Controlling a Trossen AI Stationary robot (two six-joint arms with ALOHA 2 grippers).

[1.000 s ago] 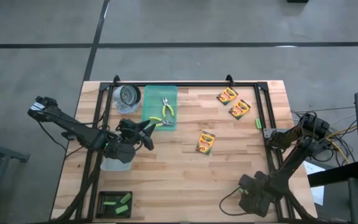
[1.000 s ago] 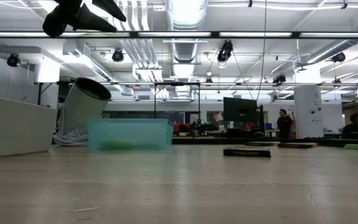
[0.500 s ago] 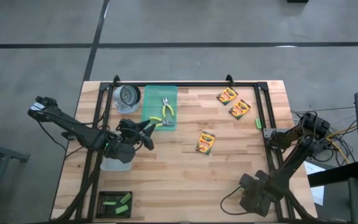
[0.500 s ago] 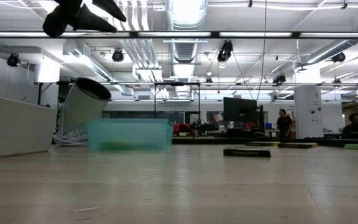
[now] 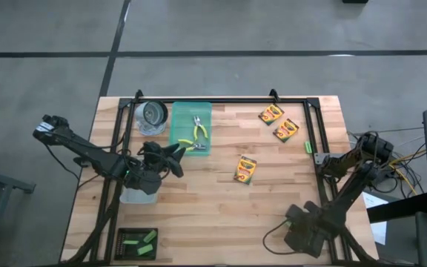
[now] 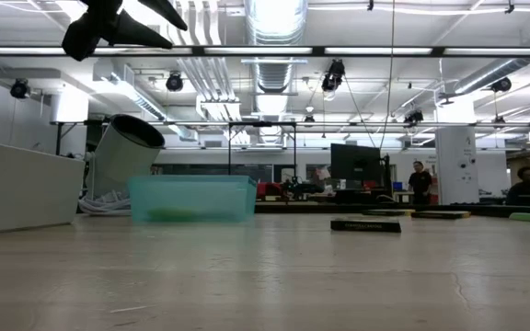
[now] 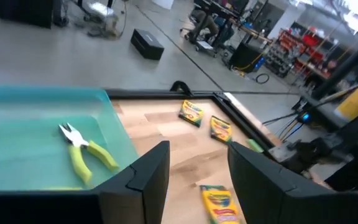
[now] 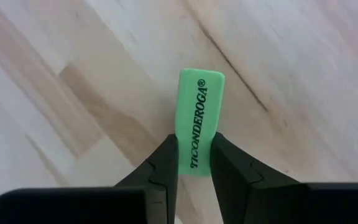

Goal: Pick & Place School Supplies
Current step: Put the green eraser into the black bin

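Right wrist view: a green block (image 8: 199, 118) printed TICONDEROGA is just off the counter (image 8: 73, 74), now pinched between the right hand's (image 8: 194, 163) fingers, which just closed, so it seems ready to lift higher. Far from it, the left hand (image 7: 194, 165) hovers apart beside the teal tray (image 7: 17, 155).

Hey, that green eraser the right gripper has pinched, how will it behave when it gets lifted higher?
The green eraser looks small and blocky, so probably light and stiff. The right gripper pinches only one end, so it might pivot. It is held just above the wooden table, unlikely to roll.
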